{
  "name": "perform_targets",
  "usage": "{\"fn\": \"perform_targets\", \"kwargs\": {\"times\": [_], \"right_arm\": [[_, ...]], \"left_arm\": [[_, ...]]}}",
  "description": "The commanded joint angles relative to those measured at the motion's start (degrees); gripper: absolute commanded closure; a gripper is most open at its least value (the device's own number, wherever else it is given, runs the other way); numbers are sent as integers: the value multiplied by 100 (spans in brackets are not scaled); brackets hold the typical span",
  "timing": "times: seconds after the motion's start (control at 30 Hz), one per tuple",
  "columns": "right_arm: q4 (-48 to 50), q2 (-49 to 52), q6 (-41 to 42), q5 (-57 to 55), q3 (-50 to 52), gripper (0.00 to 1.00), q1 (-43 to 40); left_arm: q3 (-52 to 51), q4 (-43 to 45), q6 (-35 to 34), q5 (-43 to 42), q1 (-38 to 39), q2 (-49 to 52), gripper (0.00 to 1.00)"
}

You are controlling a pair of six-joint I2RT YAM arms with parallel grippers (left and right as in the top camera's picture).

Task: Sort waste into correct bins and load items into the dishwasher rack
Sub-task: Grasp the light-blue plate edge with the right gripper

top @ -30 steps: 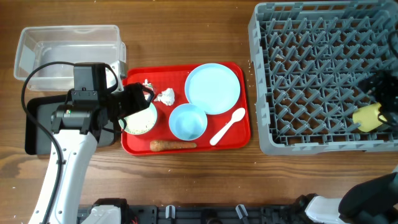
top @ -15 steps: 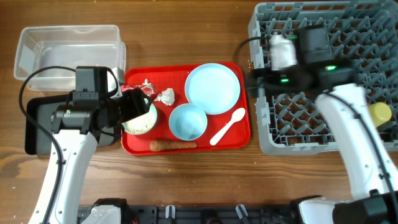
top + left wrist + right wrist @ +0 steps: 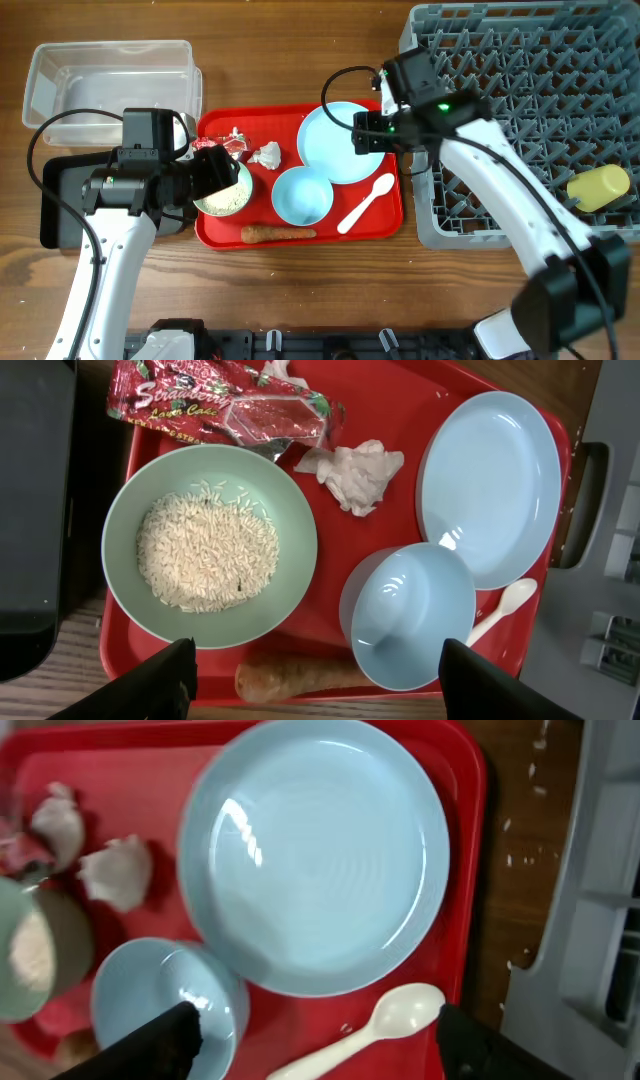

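right tool [image 3: 366, 134] swung from rack [image 3: 520, 100] to over plate [image 3: 330, 145]; jaws apart

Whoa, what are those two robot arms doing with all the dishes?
They are clearing a red tray. The left gripper hovers open over the green bowl of rice, the right gripper open over the blue plate. Neither holds anything. A yellow cup lies in the grey dishwasher rack. The blue bowl, spoon, wrapper, paper ball and carrot stick sit on the tray.

White arm links [image 3: 100, 270], black joint housings [image 3: 148, 128], looping black cables [image 3: 34, 150], a green light [image 3: 441, 107] (right arm), black fingers [image 3: 168, 680]
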State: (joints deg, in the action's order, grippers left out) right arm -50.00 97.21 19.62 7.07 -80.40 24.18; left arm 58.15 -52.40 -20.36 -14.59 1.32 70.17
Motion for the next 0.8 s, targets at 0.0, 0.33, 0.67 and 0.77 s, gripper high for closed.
{"fn": "perform_targets", "kwargs": {"times": [0.0,0.33,0.67,0.77], "right_arm": [[59,560,800,-603,-57,30,17],[245,1639,1554,-734,-57,52,15],[369,2050,1956,-874,-55,61,17],[424,2057,1954,-874,-55,71,17]], "left_arm": [[79,-2,66,76,-48,-42,23],[79,-2,66,76,-48,-42,23],[79,-4,66,76,-48,-42,23],[79,-4,66,76,-48,-42,23]]}}
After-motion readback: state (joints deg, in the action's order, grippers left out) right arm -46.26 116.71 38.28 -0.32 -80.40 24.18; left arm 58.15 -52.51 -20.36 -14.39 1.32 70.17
